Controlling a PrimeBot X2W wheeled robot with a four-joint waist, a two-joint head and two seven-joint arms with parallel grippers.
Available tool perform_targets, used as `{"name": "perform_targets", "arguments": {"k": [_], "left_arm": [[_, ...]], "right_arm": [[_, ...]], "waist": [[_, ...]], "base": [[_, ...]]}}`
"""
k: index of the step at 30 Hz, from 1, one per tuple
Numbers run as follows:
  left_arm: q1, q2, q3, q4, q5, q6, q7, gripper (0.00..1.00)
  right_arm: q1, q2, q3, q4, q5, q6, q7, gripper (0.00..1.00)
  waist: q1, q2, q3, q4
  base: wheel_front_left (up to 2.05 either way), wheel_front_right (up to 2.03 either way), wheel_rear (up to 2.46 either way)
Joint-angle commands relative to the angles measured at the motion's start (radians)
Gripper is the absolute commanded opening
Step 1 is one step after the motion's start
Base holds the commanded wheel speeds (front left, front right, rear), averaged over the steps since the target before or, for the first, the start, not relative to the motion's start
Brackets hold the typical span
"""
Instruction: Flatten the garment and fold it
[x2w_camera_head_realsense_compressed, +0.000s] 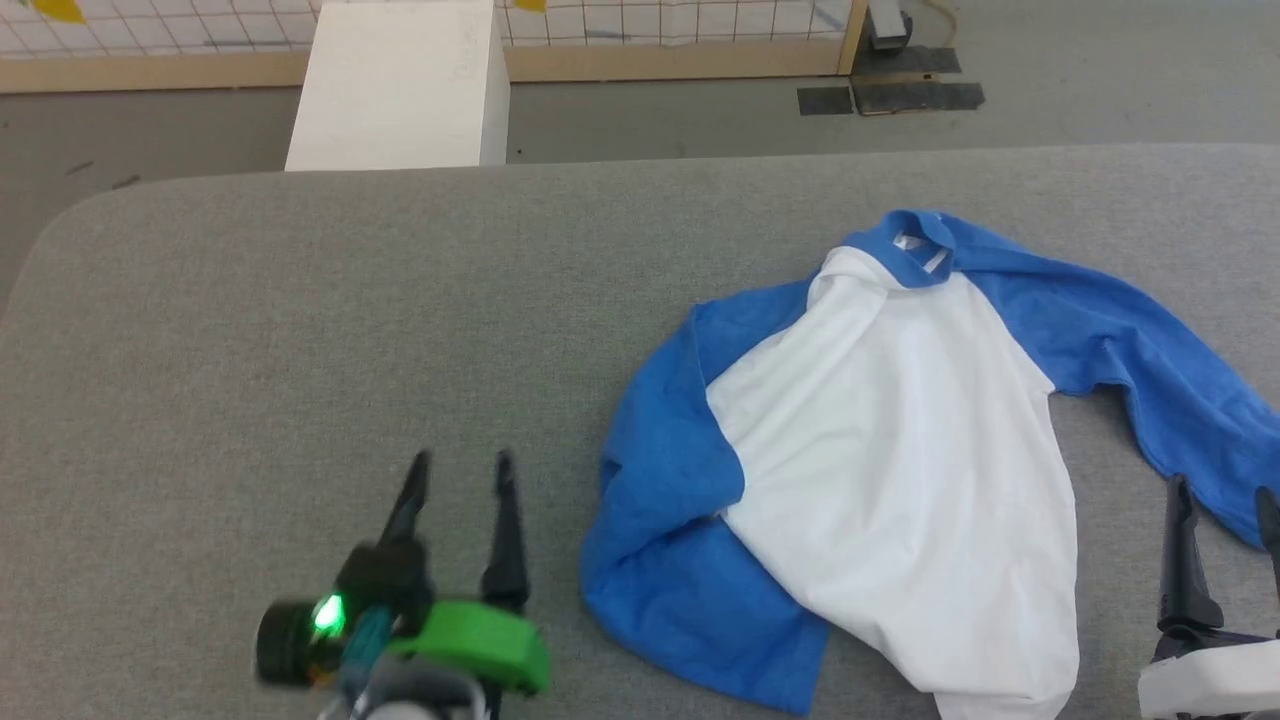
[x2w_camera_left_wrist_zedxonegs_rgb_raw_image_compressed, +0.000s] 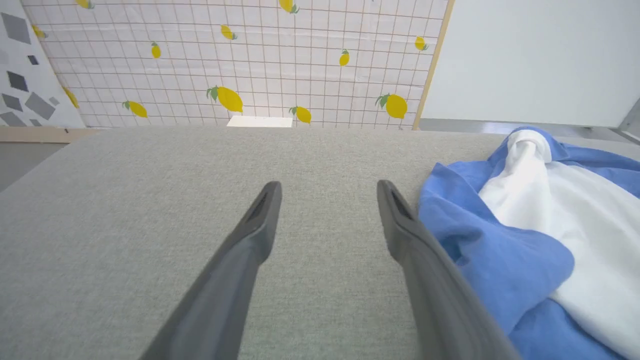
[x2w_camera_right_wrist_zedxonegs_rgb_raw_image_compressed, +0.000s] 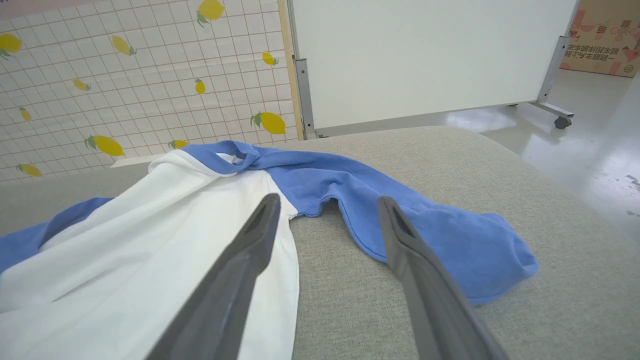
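Note:
The garment (x2w_camera_head_realsense_compressed: 890, 450), a T-shirt with a white body and blue sleeves, lies rumpled on the right half of the grey table (x2w_camera_head_realsense_compressed: 300, 330), collar toward the far edge. Its left sleeve is bunched beside the body; its right sleeve stretches out to the right. My left gripper (x2w_camera_head_realsense_compressed: 462, 463) stands open over bare table, left of the shirt's bunched sleeve (x2w_camera_left_wrist_zedxonegs_rgb_raw_image_compressed: 490, 250). My right gripper (x2w_camera_head_realsense_compressed: 1225, 495) is open at the lower right, its fingers above the gap between the white body (x2w_camera_right_wrist_zedxonegs_rgb_raw_image_compressed: 165, 240) and the right sleeve (x2w_camera_right_wrist_zedxonegs_rgb_raw_image_compressed: 435, 235). Neither holds anything.
A white box (x2w_camera_head_realsense_compressed: 400, 85) stands on the floor beyond the table's far edge. A lemon-patterned tiled panel (x2w_camera_left_wrist_zedxonegs_rgb_raw_image_compressed: 240, 60) and a white wheeled board (x2w_camera_right_wrist_zedxonegs_rgb_raw_image_compressed: 425, 55) rise behind. The table's left half is bare fabric.

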Motion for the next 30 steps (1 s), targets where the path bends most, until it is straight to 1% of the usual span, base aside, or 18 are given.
{"name": "perform_targets", "arguments": {"k": [1,3,4,6,8,10,13,16,19,22,23,24,30], "left_arm": [[-0.056,0.012,-0.023,-0.011,0.019,-0.018,0.049,1.00],[-0.111,0.026,-0.073,-0.025,0.045,-0.054,0.145,1.00],[-0.136,0.034,-0.102,-0.031,0.061,-0.073,0.211,1.00],[-0.169,0.040,-0.144,-0.051,0.076,-0.100,0.322,1.00],[-0.180,0.039,-0.174,-0.083,0.075,-0.119,0.420,1.00],[-0.177,0.036,-0.190,-0.120,0.067,-0.125,0.486,1.00],[-0.160,0.039,-0.212,-0.158,0.062,-0.131,0.554,1.00],[-0.137,0.044,-0.228,-0.153,0.050,-0.137,0.609,1.00],[-0.127,0.044,-0.234,-0.118,0.039,-0.136,0.636,1.00],[-0.134,0.044,-0.237,-0.071,0.035,-0.137,0.639,1.00],[-0.137,0.042,-0.237,-0.063,0.031,-0.137,0.632,0.67],[-0.141,0.038,-0.236,-0.055,0.026,-0.135,0.623,0.00],[-0.155,0.029,-0.236,-0.034,0.001,-0.138,0.599,0.00]], "right_arm": [[-0.002,0.000,0.001,0.003,0.001,-0.001,-0.009,1.00],[-0.005,0.000,0.001,0.007,0.002,-0.001,-0.010,1.00],[-0.006,0.000,0.001,0.010,0.003,-0.001,-0.011,1.00],[-0.009,0.000,0.006,0.015,0.007,-0.001,-0.011,1.00],[-0.011,0.000,0.013,0.021,0.013,-0.001,-0.012,1.00],[-0.011,0.000,0.017,0.028,0.020,-0.001,-0.015,1.00],[-0.012,0.000,0.018,0.041,0.026,-0.001,-0.020,1.00],[-0.016,0.000,0.017,0.053,0.027,-0.001,-0.027,1.00],[-0.023,0.000,0.017,0.061,0.027,-0.001,-0.028,1.00],[-0.030,0.000,0.018,0.067,0.025,-0.001,-0.029,1.00],[-0.032,0.000,0.018,0.068,0.025,-0.001,-0.029,1.00],[-0.033,0.000,0.018,0.070,0.025,-0.001,-0.030,1.00],[-0.034,0.000,0.014,0.078,0.023,-0.001,-0.031,1.00]], "waist": [[0.0001,0.0000,-0.002,0.002],[0.0001,0.0000,0.000,0.009],[0.0001,0.0000,0.002,0.013],[0.0001,0.0000,0.007,0.017],[0.0001,0.0000,0.013,0.018],[0.0001,0.0000,0.020,0.019],[0.0001,0.0000,0.029,0.021],[0.0001,0.0000,0.035,0.023],[0.0001,0.0000,0.036,0.024],[0.0001,0.0000,0.035,0.025],[0.0001,0.0000,0.035,0.025],[0.0001,0.0000,0.034,0.024],[0.0001,0.0000,0.025,0.020]], "base": [[0.00,0.00,0.00],[0.00,0.00,0.00],[0.00,0.00,0.00],[0.00,0.00,0.00],[0.00,0.00,0.00],[0.00,0.00,0.00],[0.00,0.00,0.00],[0.00,0.00,0.00],[0.00,0.00,0.00],[0.00,0.00,0.00],[0.00,0.00,0.00],[0.00,0.00,0.00],[0.00,0.00,0.00]]}}
